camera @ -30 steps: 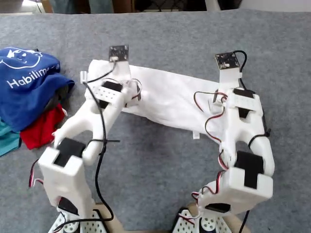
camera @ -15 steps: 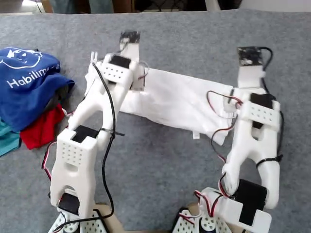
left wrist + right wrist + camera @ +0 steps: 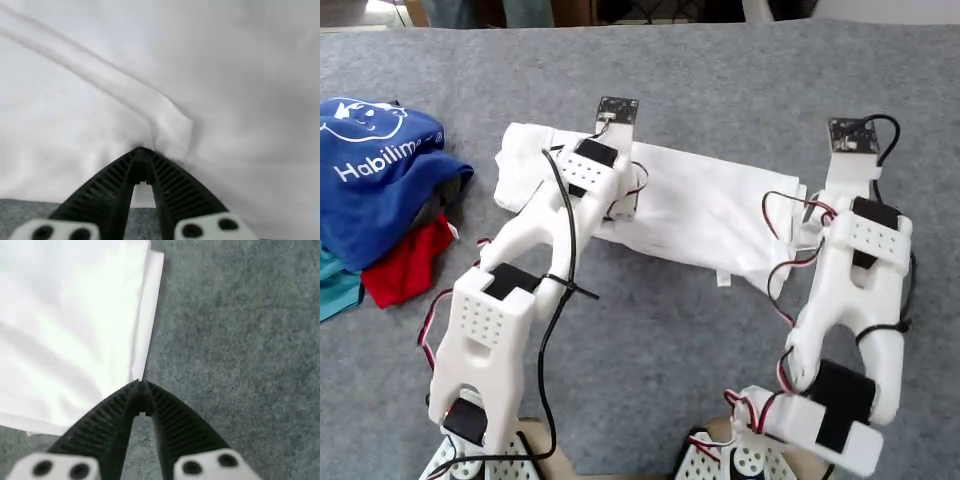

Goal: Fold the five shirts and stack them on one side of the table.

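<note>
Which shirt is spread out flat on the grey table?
The white fabric shirt in the middle of the table. The blue printed shirt, the red shirt and the teal shirt lie crumpled in a heap at its left edge.

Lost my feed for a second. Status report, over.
Both shut: left pincer over the white shirt, right pincer at its edge. Shirt flat on the table. Apart from it, pile of shirts; nothing in the way.

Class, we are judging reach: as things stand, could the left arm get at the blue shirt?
Probably yes: the blue shirt lies uncovered on that arm's side, though the left gripper is shut over the white shirt.
</note>
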